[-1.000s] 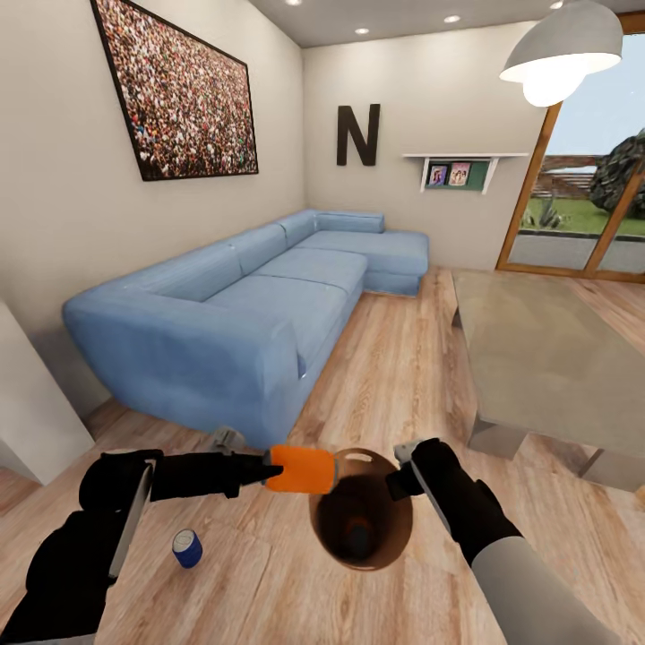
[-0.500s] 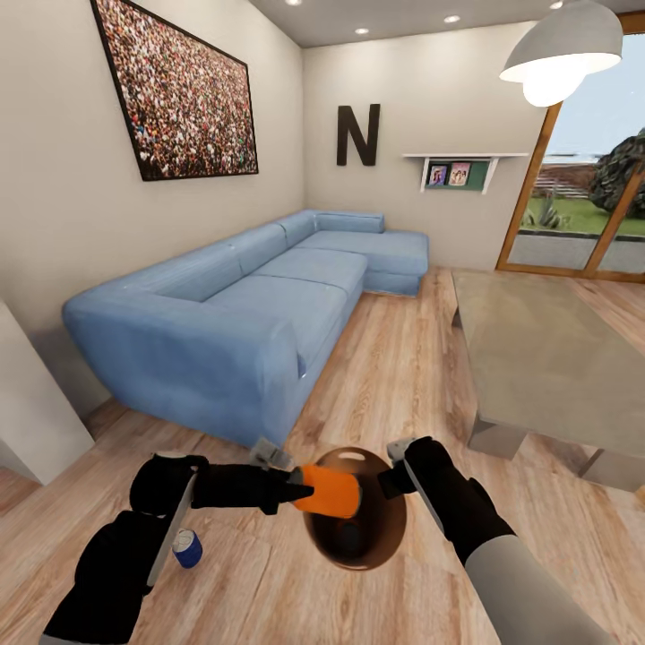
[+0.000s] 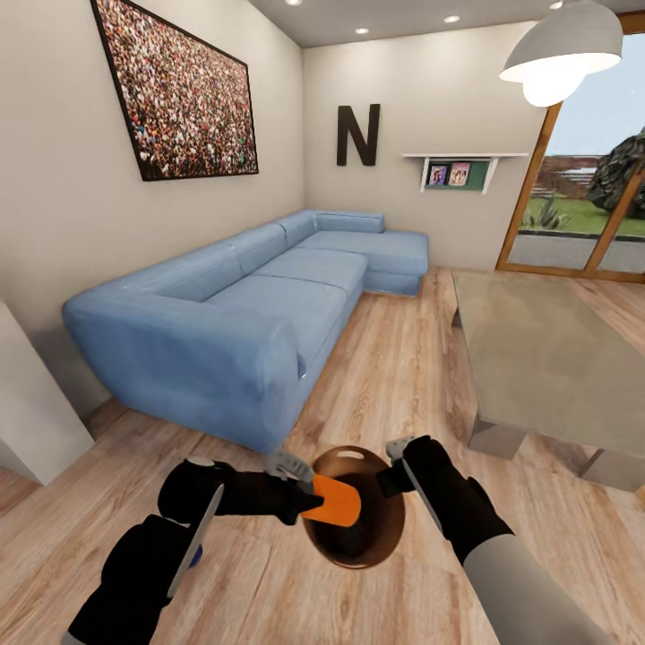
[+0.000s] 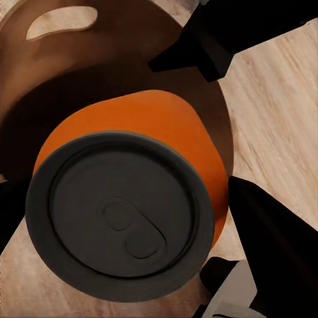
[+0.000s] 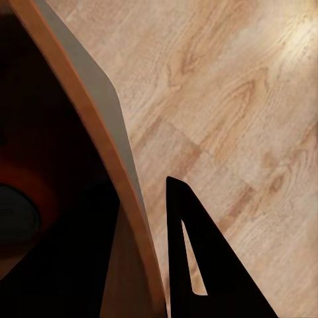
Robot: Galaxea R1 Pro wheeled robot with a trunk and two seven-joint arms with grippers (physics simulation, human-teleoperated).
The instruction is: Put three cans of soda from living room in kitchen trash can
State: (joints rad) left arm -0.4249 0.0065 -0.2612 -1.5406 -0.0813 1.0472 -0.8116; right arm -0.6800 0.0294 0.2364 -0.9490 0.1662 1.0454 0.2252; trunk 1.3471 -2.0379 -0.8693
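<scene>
Over the trash can (image 3: 351,537), the left tool (image 3: 309,498) is gripping an orange soda can (image 3: 334,502), having carried it inward since a second ago; release looks imminent. The right tool (image 3: 391,470) is clenching the trash can's rim.

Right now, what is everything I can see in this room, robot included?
Orange soda cans: two, one held over the bin's mouth, one inside the bin.
Blue soda can: one, on the floor, mostly hidden behind the left arm.
Bin: one, copper-brown, dark inside, held above the floor.
Sofa: one, light blue, along the left wall.
Glass table: one, at the right.
Crowd photo: one, on the left wall.
Letter N: one, black, on the far wall.
Shelf: one, white, with two pictures.
Lamp: one, grey, lit.
Left gripper: black, jaws shut on an orange can.
Right gripper: black, clamped on the bin's rim.
</scene>
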